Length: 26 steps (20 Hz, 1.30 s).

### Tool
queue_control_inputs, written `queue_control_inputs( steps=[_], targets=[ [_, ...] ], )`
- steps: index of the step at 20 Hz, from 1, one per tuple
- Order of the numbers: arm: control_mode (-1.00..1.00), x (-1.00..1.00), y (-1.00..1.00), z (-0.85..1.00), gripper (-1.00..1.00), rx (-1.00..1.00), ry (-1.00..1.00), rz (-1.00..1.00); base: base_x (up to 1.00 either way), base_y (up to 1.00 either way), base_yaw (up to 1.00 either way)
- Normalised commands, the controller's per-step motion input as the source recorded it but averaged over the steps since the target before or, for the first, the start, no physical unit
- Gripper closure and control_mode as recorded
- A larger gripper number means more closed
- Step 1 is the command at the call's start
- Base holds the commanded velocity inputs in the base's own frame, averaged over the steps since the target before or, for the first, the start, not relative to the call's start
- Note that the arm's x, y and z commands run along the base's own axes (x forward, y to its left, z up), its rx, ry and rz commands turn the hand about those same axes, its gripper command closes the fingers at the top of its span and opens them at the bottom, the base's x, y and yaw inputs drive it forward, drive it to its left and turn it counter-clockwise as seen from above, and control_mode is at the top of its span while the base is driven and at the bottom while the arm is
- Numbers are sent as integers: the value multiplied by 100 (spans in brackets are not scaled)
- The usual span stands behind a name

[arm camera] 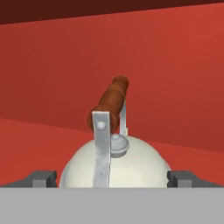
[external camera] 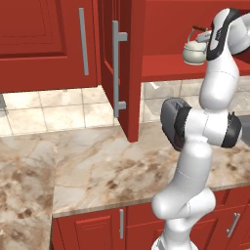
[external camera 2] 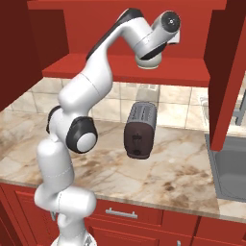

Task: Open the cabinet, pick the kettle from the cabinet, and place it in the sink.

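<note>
Straddling the kettle [arm camera: 114,168] on the cabinet [external camera: 128,73] shelf, the gripper [arm camera: 113,178] stood spread apart, ready to clamp its body.

Base views flank arm; hand view nears kettle [arm camera: 114,166] (perhaps level).

Kettle [external camera: 194,51] on the shelf [external camera: 185,68] in the open cabinet [external camera: 122,63], toaster [external camera 2: 139,129] on the counter [external camera: 107,171] below.

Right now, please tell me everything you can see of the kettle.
The kettle is small, round and cream-white, with a grey knob on its lid and a grey arched handle carrying a reddish-brown bar. It stands upright on the red shelf inside the open cabinet. The open gripper flanks its body; contact cannot be told.
</note>
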Motion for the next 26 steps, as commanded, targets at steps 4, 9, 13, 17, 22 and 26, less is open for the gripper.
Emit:
queue_control_inputs(
  steps=[4,9,13,17,22,26],
  targets=[
    [-100,6,0,-1,-100,0,0,2,0,0,0],
    [-100,6,0,-4,-100,0,0,2,0,0,0],
    [-100,3,0,-5,-100,0,0,1,0,0,0],
    [-100,0,3,-8,100,-1,0,1,0,0,0],
    [-100,0,9,-8,100,-2,0,0,0,0,0],
    [-100,2,12,-6,100,-3,0,0,0,0,0]
  ],
)
